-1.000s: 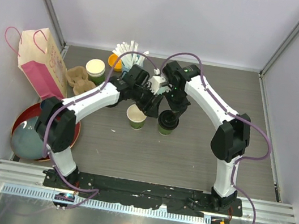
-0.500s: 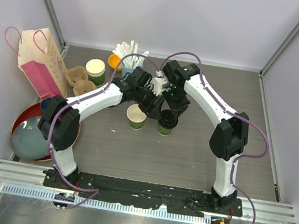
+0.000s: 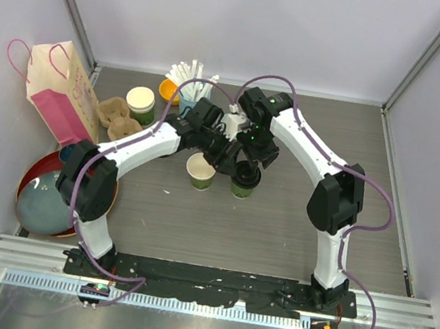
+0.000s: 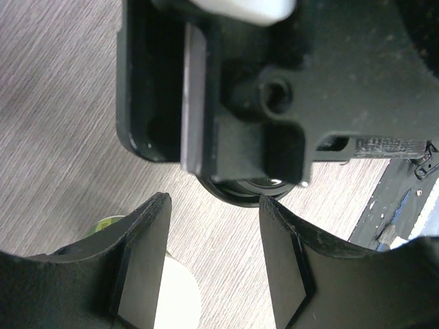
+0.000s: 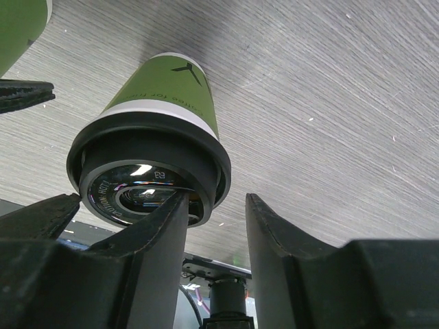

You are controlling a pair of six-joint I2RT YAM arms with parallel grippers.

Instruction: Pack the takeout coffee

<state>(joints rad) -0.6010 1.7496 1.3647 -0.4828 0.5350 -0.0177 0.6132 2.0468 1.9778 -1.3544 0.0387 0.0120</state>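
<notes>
Two green takeout coffee cups stand mid-table. The right cup (image 3: pixel 244 182) wears a black lid (image 5: pixel 147 184). The left cup (image 3: pixel 200 170) is uncovered and shows its cream inside (image 4: pixel 175 296). My right gripper (image 3: pixel 247 162) hangs just over the lidded cup, open. In the right wrist view its left finger (image 5: pixel 154 253) crosses in front of the lid's rim, and the lid's edge and some table show in the gap of the right gripper (image 5: pixel 215 202). My left gripper (image 4: pixel 214 205) is open too, nothing in it, between the two cups and above the open cup's rim. From above, the left gripper (image 3: pixel 221 156) sits close against the right one.
A pink paper bag (image 3: pixel 63 92) stands at the far left. Next to it are a cardboard cup carrier (image 3: pixel 118 118) and another green cup (image 3: pixel 140 103). A blue cup of white straws (image 3: pixel 188 83) is behind the arms. A red bowl (image 3: pixel 33 171) sits near left.
My right gripper has begun to open over the black lid, which still sits on the right cup. The left arm shifted slightly toward the cups.
</notes>
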